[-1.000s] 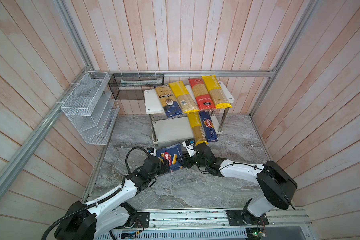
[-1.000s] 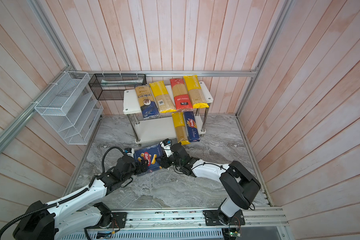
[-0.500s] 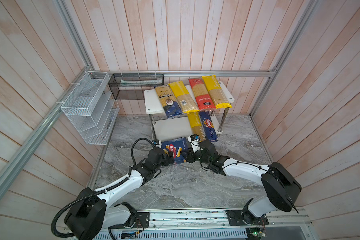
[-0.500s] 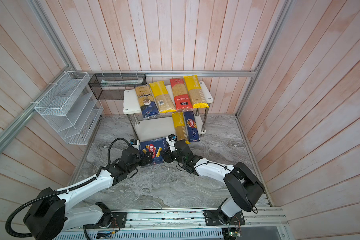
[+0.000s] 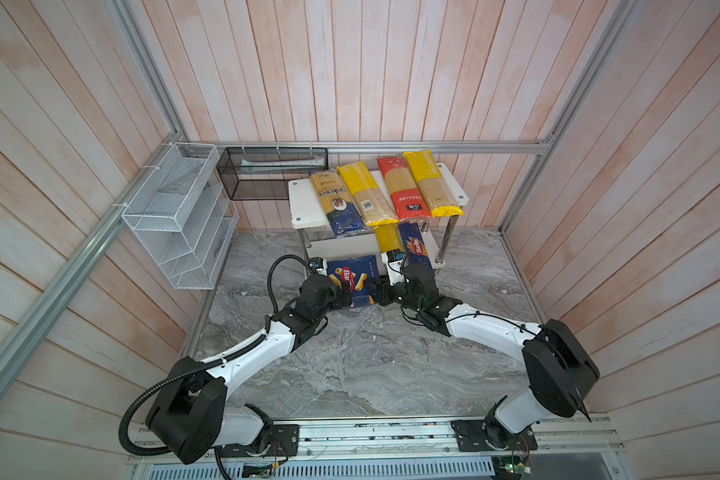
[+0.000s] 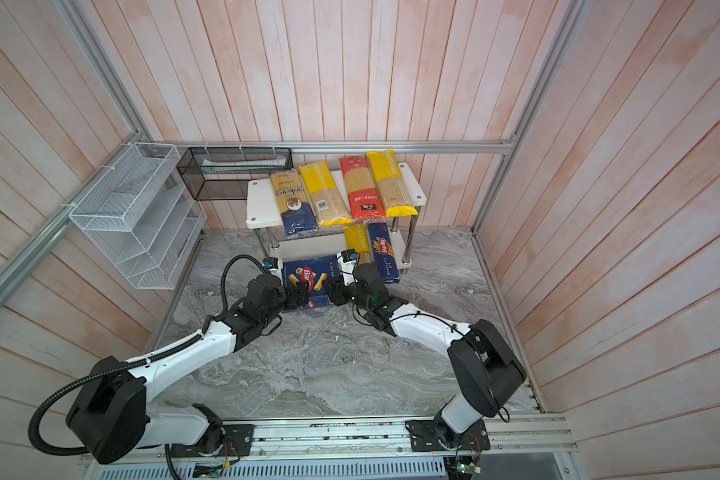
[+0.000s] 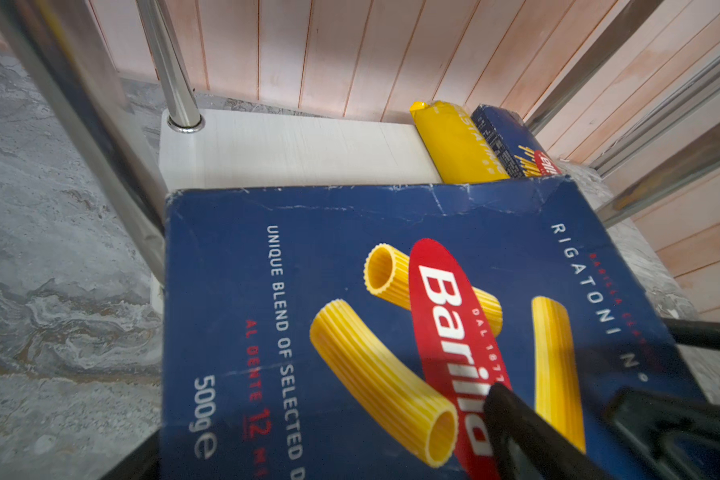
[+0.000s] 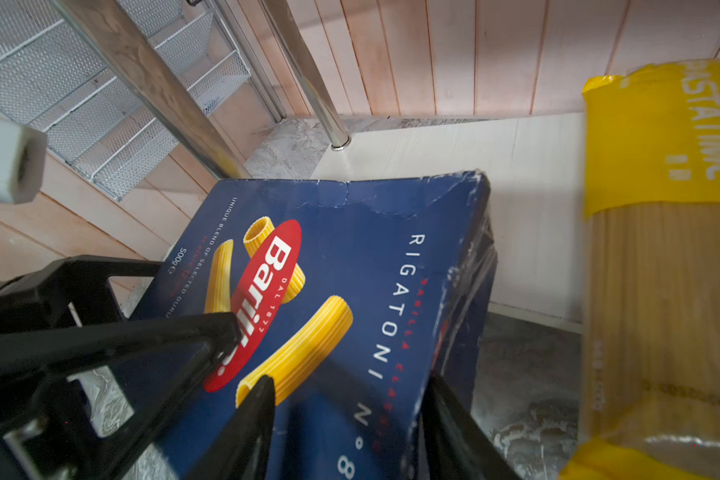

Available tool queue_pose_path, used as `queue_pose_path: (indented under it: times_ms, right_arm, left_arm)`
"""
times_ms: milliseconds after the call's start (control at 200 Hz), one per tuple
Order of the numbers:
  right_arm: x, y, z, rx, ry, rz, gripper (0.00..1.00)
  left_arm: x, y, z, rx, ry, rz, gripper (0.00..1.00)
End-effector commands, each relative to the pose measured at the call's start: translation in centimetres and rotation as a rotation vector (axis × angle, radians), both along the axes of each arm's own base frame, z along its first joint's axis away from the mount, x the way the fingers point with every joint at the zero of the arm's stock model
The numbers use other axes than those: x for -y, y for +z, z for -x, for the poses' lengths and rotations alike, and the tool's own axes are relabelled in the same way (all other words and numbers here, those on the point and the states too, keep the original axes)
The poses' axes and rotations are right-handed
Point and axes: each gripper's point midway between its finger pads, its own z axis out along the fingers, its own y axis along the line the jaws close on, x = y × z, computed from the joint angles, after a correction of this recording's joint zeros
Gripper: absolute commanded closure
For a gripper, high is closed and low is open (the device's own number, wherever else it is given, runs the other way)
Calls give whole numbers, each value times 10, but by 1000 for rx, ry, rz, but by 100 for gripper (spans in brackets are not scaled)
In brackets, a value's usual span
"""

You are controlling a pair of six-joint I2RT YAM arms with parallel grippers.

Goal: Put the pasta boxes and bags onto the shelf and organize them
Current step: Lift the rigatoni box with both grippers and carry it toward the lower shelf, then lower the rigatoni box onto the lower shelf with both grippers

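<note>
- Two pincers share one load: the wide Barilla carton [image 5: 352, 277], a dark blue rigatoni box, is held printed face up at the front of the shelf [image 5: 299, 200].
- Left pincer [image 5: 347, 296] is open around the carton's near end, toward its left corner. The left wrist view shows one finger [image 7: 524, 432] lying on the top face over the red logo, with its mate hidden underneath.
- Right pincer [image 5: 378, 293] is clamped on the carton's near right corner. In the right wrist view one of its fingers [image 8: 250, 419] sits on the top face and the other runs below the side edge.
- The carton's far end reaches over the front edge of the lower board [image 7: 287, 145], above its bare left part. Its near end juts out over the marble tabletop [image 5: 350, 365]. Whether the far end touches the board I cannot tell.
- Just to the right of it in both top views, a yellow PASTATIME bag [image 5: 387, 239] lies on the lower board. The narrow Spaghetti carton [image 5: 414, 246] lies against that bag, and both run front to back.
- On the top board four bags lie side by side. From left to right in both top views they are a clear bag with a dark blue end [image 5: 336, 200], a yellow barcoded bag [image 5: 366, 195], a red bag [image 5: 402, 188] and a second yellow bag [image 5: 431, 183]. Their near ends overhang the front edge.
- Left of the shelf, a black mesh basket [image 5: 271, 172] and a white wire rack [image 5: 175, 216] are fixed against the walls.
</note>
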Motion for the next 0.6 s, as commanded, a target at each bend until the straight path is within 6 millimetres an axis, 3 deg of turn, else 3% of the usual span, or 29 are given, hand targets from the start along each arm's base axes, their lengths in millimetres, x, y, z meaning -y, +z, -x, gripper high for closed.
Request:
queue_pose_path:
  times_ms: [0,260,590]
  right_arm:
    - [-58,64,36,118,311,-182,46]
    - [-51,64,17,115,293,-198,46]
    - [-48,57,-5,100,279,-195,46]
  left_arm:
    - [70,78,-2,196,-281,198,0]
    - [77,87,-21,213,-302,186,0]
    - [80,75,-43,187,-294,167,0]
